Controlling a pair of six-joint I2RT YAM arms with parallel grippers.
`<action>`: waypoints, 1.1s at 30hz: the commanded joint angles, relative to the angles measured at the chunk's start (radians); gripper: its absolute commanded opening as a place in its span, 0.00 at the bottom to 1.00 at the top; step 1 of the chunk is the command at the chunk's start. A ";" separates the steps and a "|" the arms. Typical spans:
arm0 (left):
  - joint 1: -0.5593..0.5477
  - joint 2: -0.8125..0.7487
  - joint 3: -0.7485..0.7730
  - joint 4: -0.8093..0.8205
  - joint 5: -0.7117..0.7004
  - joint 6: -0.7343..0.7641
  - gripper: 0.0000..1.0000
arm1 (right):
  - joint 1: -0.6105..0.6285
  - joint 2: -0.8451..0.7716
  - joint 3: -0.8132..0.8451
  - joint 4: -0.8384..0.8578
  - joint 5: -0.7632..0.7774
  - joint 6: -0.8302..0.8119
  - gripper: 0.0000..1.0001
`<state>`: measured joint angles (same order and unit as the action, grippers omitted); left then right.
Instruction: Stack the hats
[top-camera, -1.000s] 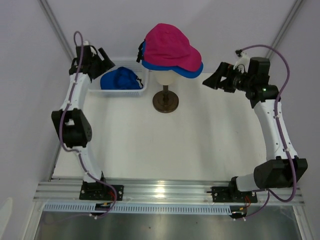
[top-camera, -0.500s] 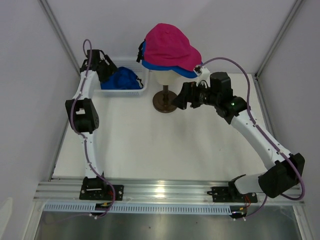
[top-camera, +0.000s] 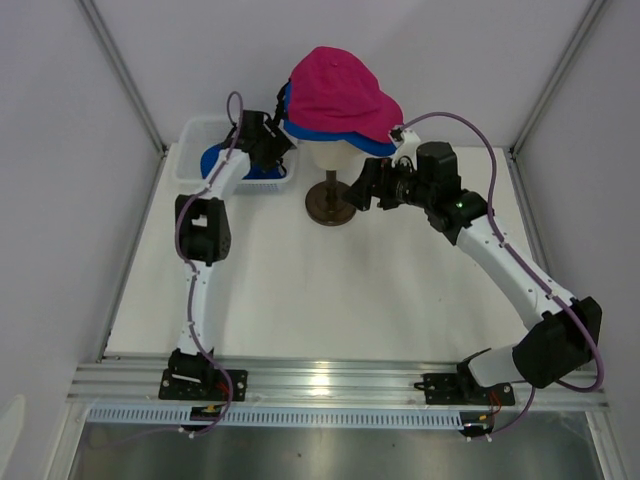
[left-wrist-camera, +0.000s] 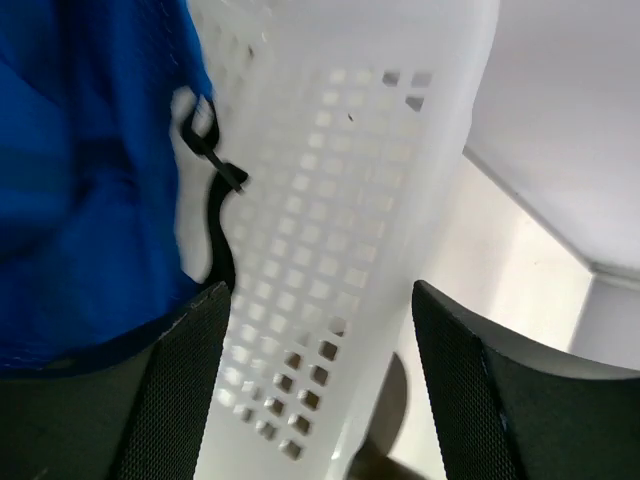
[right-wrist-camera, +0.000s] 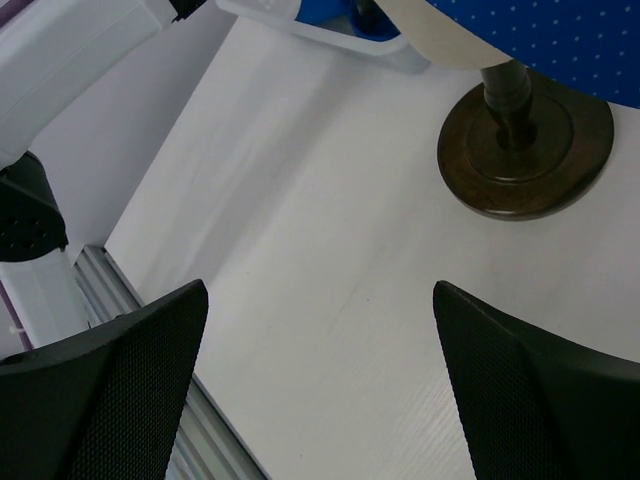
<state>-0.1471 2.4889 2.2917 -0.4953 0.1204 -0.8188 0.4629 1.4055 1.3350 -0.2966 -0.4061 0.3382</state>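
Note:
A magenta pink hat sits on top of a bright blue hat on the cream mannequin head. The second blue hat lies in the white mesh basket, partly hidden by my left arm. My left gripper is open at the basket's right end. In the left wrist view the basket wall runs between the fingers, with blue hat fabric to the left. My right gripper is open and empty beside the stand, over bare table.
The mannequin head stands on a dark round base, which also shows in the right wrist view. The basket sits at the back left against the back wall. White enclosure walls close in the table on three sides.
My left gripper has swung right along the basket to its right end. My right gripper came in from the right to the stand, then barely moved.

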 joint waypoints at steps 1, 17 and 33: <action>-0.015 0.008 -0.078 0.036 -0.114 -0.256 0.76 | -0.003 -0.037 -0.008 0.016 0.044 -0.021 0.97; 0.003 -0.051 -0.279 0.242 -0.145 -0.615 0.73 | -0.035 -0.108 -0.039 -0.027 0.061 -0.034 1.00; 0.058 0.113 0.094 -0.041 -0.202 -0.442 0.69 | -0.046 -0.053 -0.045 -0.016 0.050 -0.022 1.00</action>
<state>-0.0853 2.5565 2.3081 -0.4088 -0.0525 -1.3056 0.4232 1.3376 1.2903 -0.3386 -0.3550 0.3180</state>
